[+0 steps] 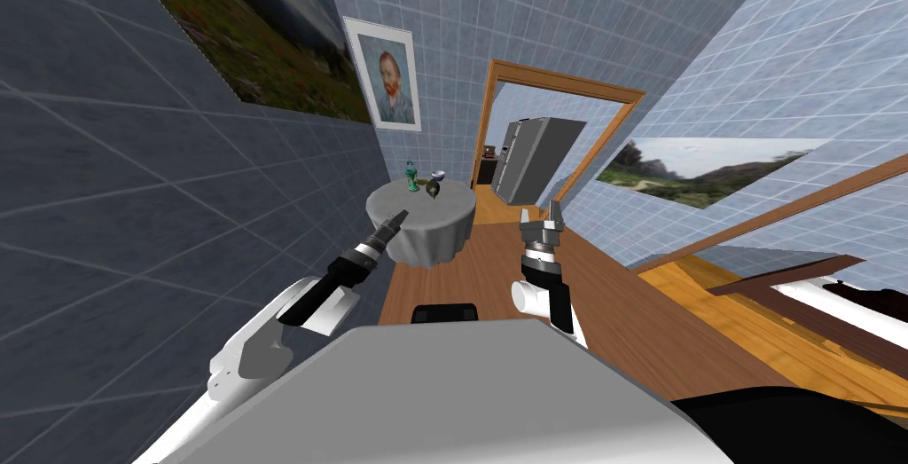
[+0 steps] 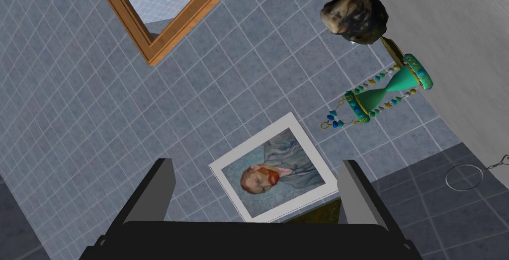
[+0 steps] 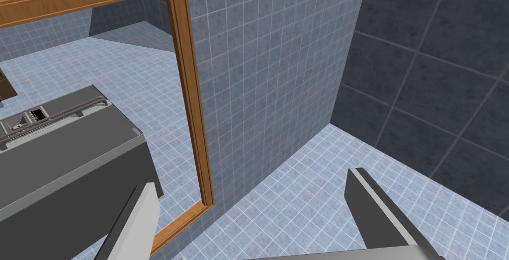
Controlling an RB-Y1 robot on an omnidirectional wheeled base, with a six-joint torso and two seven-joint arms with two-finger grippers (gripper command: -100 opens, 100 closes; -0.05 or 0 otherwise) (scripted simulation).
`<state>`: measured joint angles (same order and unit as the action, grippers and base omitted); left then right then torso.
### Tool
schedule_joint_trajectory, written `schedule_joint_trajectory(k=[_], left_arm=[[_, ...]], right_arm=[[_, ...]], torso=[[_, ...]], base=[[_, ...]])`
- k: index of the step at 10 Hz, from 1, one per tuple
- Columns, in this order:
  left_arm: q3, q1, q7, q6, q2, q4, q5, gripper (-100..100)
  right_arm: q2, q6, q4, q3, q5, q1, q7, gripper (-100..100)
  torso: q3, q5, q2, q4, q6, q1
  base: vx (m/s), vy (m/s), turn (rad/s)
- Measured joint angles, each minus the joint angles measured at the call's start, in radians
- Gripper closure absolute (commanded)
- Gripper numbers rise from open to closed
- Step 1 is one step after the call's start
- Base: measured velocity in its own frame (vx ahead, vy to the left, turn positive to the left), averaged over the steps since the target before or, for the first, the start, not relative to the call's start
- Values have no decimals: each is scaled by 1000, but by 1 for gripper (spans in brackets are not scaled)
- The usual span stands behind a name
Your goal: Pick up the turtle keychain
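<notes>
Our left tool (image 1: 401, 216) is held out at the near rim of the round grey surface (image 1: 443, 228). Its two fingers (image 2: 160, 187) stand spread wide, and nothing is pinched between them. A dark, mottled brown lump lies on the surface ahead of this tool. It is off to one side of the open fingers and well apart from both. Just beside the lump stands a teal hourglass (image 2: 390, 87) hung with strings of small beads. A yellowish stem runs from the lump to behind the hourglass's end, and we cannot tell whether the two touch. A small pale bowl (image 1: 438, 174) sits just past the lump, farther from the tool. A thin ring (image 2: 462, 177) on a fine chain shows beyond the surface's rim, near one finger of the left tool. We cannot tell what the chain is fixed to. Straight ahead of the left tool, in line with the gap between its fingers, a portrait (image 2: 271, 172) of a red-bearded man hangs on the blue tiled wall (image 2: 99, 98). Our right tool (image 1: 555, 210) is raised off to the right of the surface, well apart from the lump. Its fingers are likewise spread, with nothing in their grasp.
</notes>
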<state>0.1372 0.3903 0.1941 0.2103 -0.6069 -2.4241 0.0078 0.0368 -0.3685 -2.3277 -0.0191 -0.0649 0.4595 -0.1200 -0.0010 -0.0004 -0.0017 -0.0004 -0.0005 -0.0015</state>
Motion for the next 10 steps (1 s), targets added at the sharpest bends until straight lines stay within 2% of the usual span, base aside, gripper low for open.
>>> schedule_joint_trajectory(k=[7, 10], left_arm=[[-6, -9, -19, 199, -102, -26, -7, -100], [-5, -11, -27, 279, -130, -26, -13, -100]], right_arm=[[0, 0, 0, 0, 0, 0, 0, 0], [0, 0, 0, 0, 0, 0, 0, 0]], torso=[[0, 0, -1, 0, 0, 0], [0, 0, -1, 0, 0, 1]], base=[[38, -25, -16], [46, -21, -10]])
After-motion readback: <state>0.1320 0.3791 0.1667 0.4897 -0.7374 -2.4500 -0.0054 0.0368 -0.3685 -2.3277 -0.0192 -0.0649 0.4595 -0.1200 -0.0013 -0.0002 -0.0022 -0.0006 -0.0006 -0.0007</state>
